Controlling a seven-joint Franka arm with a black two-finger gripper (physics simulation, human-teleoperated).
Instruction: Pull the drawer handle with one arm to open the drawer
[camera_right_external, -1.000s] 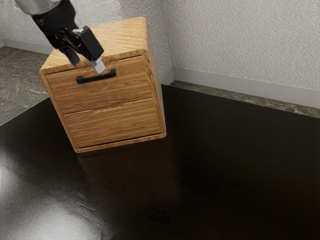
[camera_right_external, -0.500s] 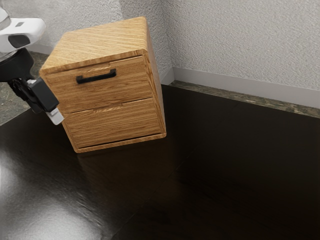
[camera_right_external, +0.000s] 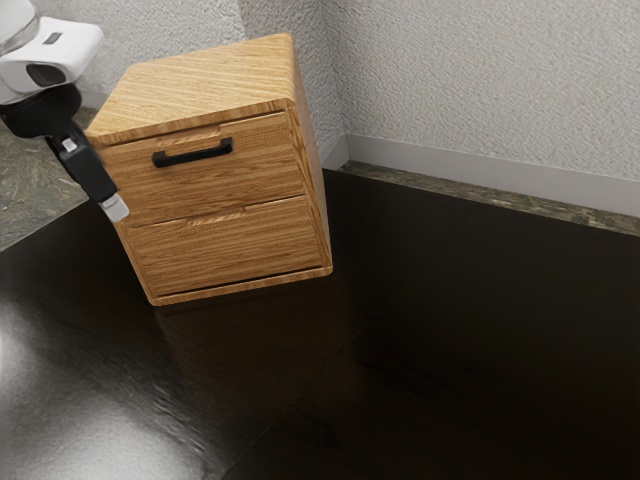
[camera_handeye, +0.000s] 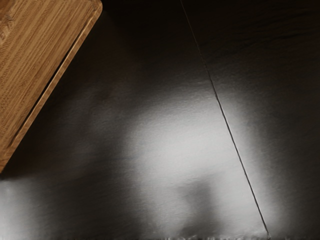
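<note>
A wooden cabinet (camera_right_external: 215, 170) with two drawers stands on the dark glossy floor. The top drawer (camera_right_external: 205, 175) carries a black bar handle (camera_right_external: 192, 152) and sits flush with the cabinet front, as does the lower drawer (camera_right_external: 228, 245). My gripper (camera_right_external: 113, 207) hangs beside the cabinet's edge on the exterior view's left, pointing down and slightly toward the cabinet. It is well off the handle and holds nothing. A corner of the cabinet (camera_handeye: 35, 60) appears in the wrist view, close to my hand, above the floor.
The dark reflective floor (camera_right_external: 400, 350) spreads wide in front of the cabinet and to the exterior view's right. A white textured wall (camera_right_external: 480, 70) with a baseboard runs behind. A seam in the floor (camera_handeye: 225, 125) crosses under my hand.
My gripper left the handle area at the top drawer, swung down to the exterior view's left of the cabinet, then rose a little and turned. Both drawers look unchanged.
</note>
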